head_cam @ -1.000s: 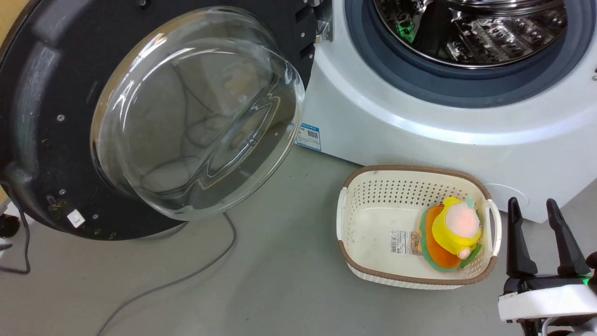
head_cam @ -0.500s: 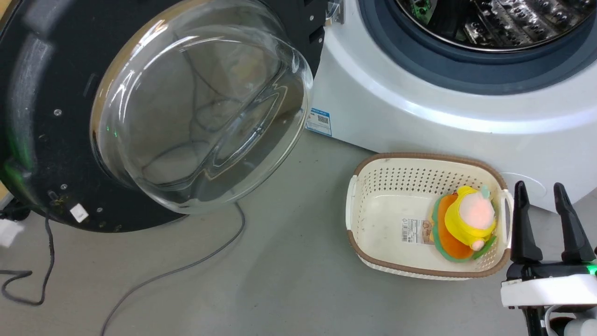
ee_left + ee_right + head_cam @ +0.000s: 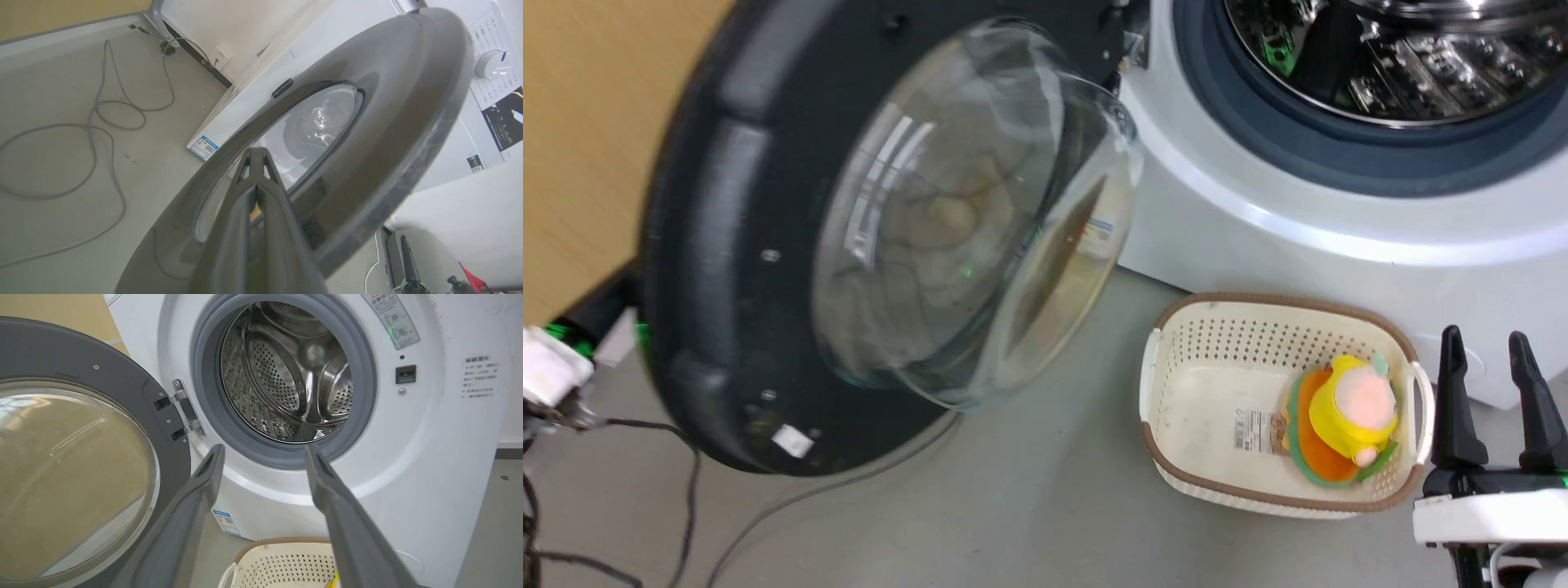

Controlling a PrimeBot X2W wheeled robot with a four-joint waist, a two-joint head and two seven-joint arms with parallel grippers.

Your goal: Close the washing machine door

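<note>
A grey floor (image 3: 1029, 506) is seen, with a tan wall (image 3: 596, 122) behind at the left and a loose grey cable (image 3: 102, 134) looped across the floor. The white washer (image 3: 1339, 229) is stood on the floor, its steel drum (image 3: 294, 384) exposed inside a grey gasket (image 3: 204, 396). The door (image 3: 711, 245) is found swung out on its hinge (image 3: 184, 412) at the left of the opening, partly open, with its glass bowl turned towards the washer. A cream basket (image 3: 1176, 392) is set on the floor just in front of the washer, and a yellow and orange toy (image 3: 1356, 408) is lain in its right end.

The left gripper (image 3: 255, 150) is held with its fingers pressed together and nothing between them, its tips pointed at the door's outer face over the glass; contact cannot be told. The right gripper (image 3: 1485, 335) is held low beside the basket's right end, fingers upward, spread wide and empty, pointed towards the drum.
</note>
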